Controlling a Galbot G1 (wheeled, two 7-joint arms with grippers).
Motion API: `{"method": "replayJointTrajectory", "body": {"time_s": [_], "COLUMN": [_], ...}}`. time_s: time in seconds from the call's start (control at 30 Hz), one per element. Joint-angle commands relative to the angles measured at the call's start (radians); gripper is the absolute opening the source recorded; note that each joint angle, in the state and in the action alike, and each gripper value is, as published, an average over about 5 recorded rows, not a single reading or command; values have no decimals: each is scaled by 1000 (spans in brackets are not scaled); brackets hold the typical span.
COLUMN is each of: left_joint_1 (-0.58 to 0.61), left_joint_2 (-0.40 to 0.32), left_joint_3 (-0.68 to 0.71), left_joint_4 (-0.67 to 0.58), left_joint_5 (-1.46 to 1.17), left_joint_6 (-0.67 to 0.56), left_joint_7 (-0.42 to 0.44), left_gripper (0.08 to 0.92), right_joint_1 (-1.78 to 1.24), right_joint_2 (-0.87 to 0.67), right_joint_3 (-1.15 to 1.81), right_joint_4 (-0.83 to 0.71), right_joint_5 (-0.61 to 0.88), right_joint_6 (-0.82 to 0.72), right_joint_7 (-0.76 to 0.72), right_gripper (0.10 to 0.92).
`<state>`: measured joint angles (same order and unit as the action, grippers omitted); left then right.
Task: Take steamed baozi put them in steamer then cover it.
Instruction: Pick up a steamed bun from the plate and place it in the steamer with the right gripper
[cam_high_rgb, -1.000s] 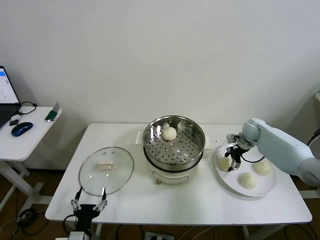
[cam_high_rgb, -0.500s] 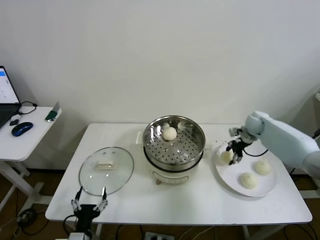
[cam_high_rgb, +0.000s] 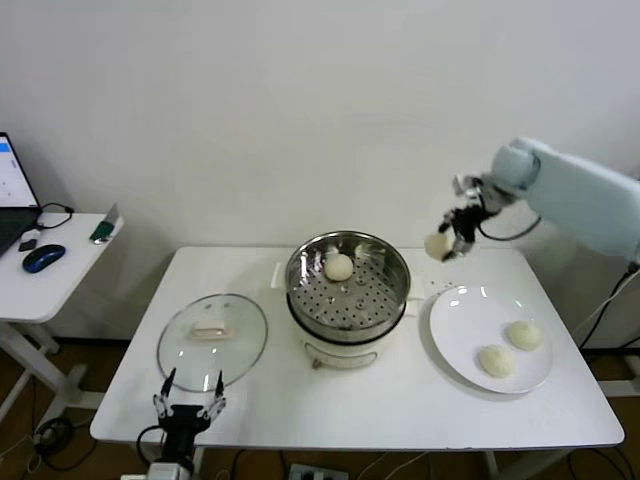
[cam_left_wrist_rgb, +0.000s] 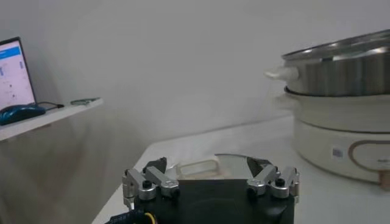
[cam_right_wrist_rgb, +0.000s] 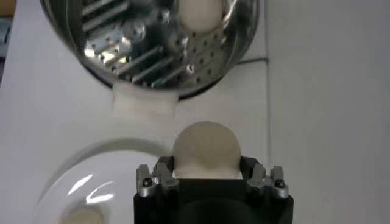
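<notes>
My right gripper (cam_high_rgb: 447, 240) (cam_right_wrist_rgb: 206, 167) is shut on a cream-white baozi (cam_high_rgb: 436, 245) (cam_right_wrist_rgb: 206, 148), held in the air to the right of the steamer's rim and above the table. The shiny steamer (cam_high_rgb: 348, 287) (cam_right_wrist_rgb: 146, 42) (cam_left_wrist_rgb: 341, 70) stands mid-table on its white base with one baozi (cam_high_rgb: 339, 267) (cam_right_wrist_rgb: 196, 12) inside. Two more baozi (cam_high_rgb: 495, 360) (cam_high_rgb: 524, 334) lie on the white plate (cam_high_rgb: 460, 315). The glass cover (cam_high_rgb: 212, 340) (cam_left_wrist_rgb: 201, 165) with its cream handle rests flat at the left. My left gripper (cam_high_rgb: 187, 410) (cam_left_wrist_rgb: 210, 181) hangs open at the table's front edge, just before the cover.
A side desk (cam_high_rgb: 60, 265) with a laptop (cam_high_rgb: 12, 195) and a mouse (cam_high_rgb: 43, 257) stands at the far left. The plate (cam_right_wrist_rgb: 79, 182) takes up the table's right part. A white wall is behind.
My right gripper has lifted a baozi off the plate and carried it up and toward the steamer. Two baozi are left on the plate. The left gripper barely shifted.
</notes>
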<state>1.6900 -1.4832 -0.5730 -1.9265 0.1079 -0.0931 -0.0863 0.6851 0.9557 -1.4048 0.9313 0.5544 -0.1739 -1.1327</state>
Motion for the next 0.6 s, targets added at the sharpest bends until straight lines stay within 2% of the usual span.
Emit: {"method": "replayJointTrajectory", "body": {"time_s": [0.03,0.27,0.6], "left_joint_1": [12,31,35], "left_joint_2": [0,14,11], "left_joint_3": [22,17,11], "left_joint_4": [-21,-34,-45], "left_joint_5": [9,6,7], "left_joint_6": [-6,-24,-35], "left_joint_7": [0,5,13], "left_gripper": [823,823,823], "right_joint_1": [214,158,27], "right_joint_2": [106,246,416], "right_joint_3": [-163,-154,-184], "right_joint_4": [87,130,81], "right_joint_5": [257,325,331], "right_joint_6": [-78,-130,-147], "right_joint_7": [31,105,141], "right_gripper": [687,687,687]}}
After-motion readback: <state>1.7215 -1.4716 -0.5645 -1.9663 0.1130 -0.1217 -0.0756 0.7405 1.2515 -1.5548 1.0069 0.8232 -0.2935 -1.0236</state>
